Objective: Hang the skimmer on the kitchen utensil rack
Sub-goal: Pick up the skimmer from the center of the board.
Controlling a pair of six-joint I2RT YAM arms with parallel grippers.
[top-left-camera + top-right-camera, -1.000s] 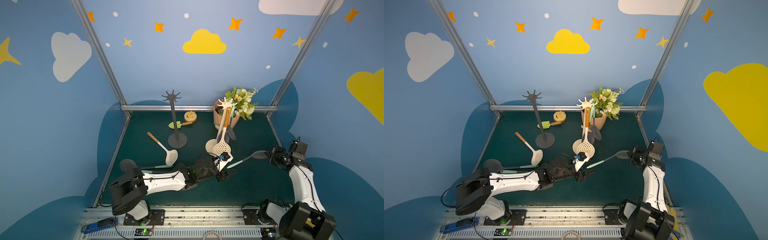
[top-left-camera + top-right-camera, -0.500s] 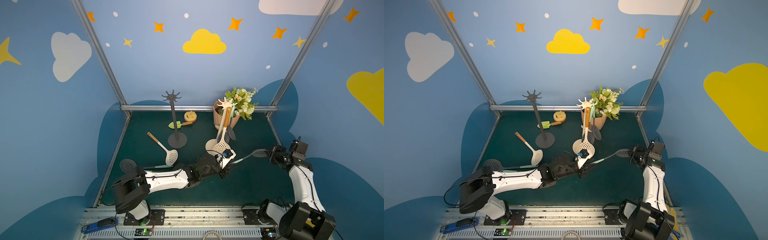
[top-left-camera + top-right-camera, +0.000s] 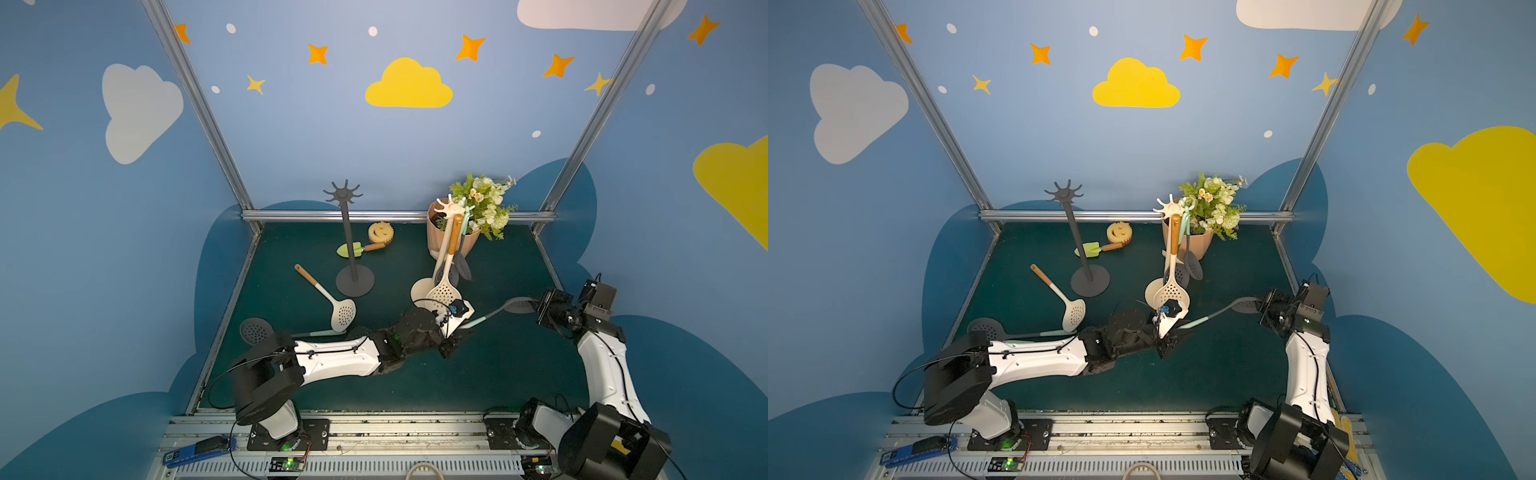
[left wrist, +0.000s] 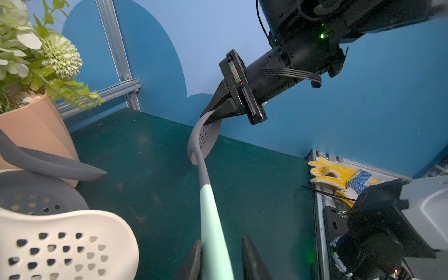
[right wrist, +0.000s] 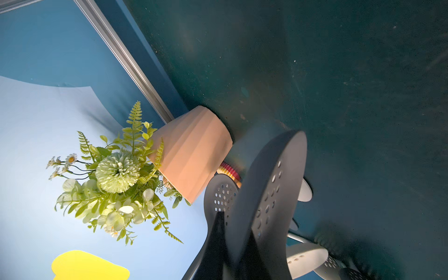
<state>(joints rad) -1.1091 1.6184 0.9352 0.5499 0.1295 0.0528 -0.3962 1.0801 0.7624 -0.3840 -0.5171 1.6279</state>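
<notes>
right gripper (image 4: pixel 213 112) clenched on the grey head of the skimmer (image 4: pixel 207 196). left gripper (image 4: pixel 221 244) straddles its mint handle, jaws not fully closed, gap on one side.

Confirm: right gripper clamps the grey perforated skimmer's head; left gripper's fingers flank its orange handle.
Wrong colour: the left wrist view shows the left gripper flanking a mint green handle, not orange. The right gripper clamps the grey perforated skimmer head, as said.
</notes>
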